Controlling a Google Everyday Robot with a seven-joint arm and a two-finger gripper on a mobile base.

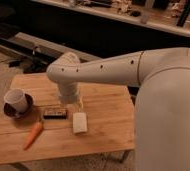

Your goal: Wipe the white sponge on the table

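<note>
The white sponge (79, 123) lies flat on the light wood table (108, 127), near the middle of its front half. My gripper (77, 106) hangs down from the white arm's wrist (68, 92), well above and behind the sponge's far end. It stands open, and nothing shows between its fingers. The arm's wrist hides most of the gripper body.
A black bar (55, 113) lies just left of the sponge. An orange carrot (33, 135) lies at the front left. A white cup (16, 100) in a dark bowl stands at the left edge. My bulky white arm (168, 110) covers the table's right end.
</note>
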